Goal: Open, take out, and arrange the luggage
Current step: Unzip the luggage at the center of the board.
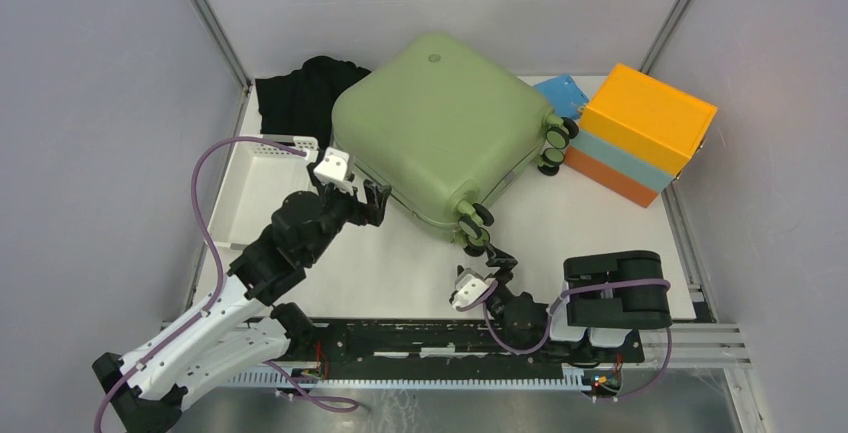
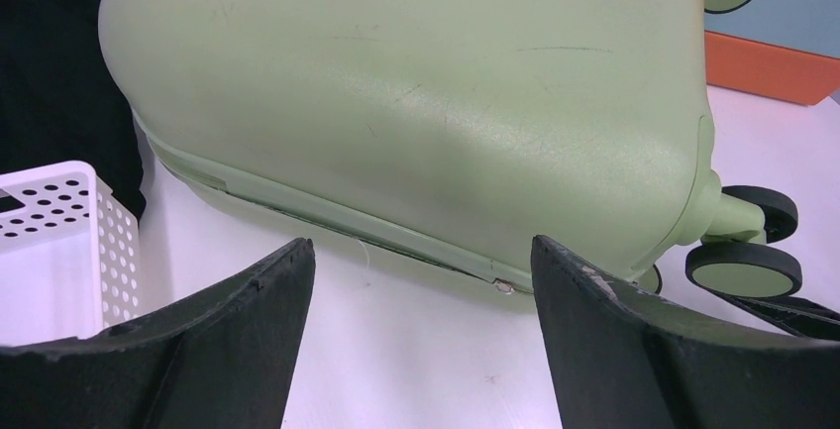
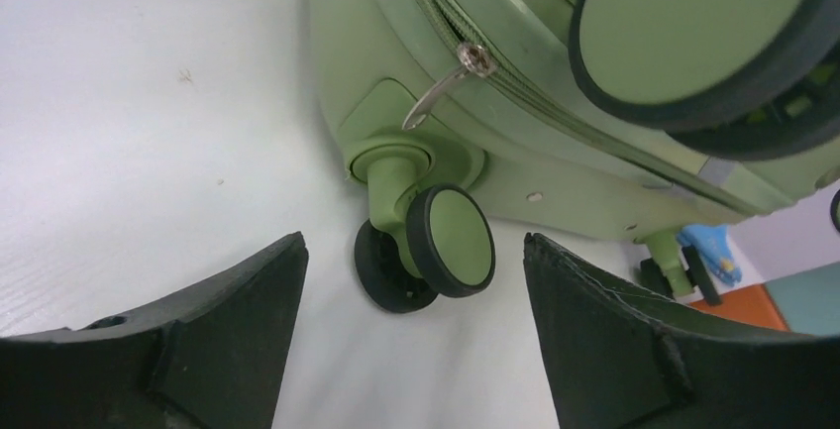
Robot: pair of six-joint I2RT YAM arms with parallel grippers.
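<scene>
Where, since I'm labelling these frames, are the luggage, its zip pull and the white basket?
luggage [image 1: 440, 123]: top view, centre of its green shell.
zip pull [image 3: 439, 94]: right wrist view, middle of the metal tab.
white basket [image 2: 117, 251]: left wrist view, perforated side wall.

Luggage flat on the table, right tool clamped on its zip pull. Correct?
No. The right tool is open and holds nothing; the zip pull hangs free beyond it, as the right wrist view shows. The luggage does lie flat on the table.
</scene>
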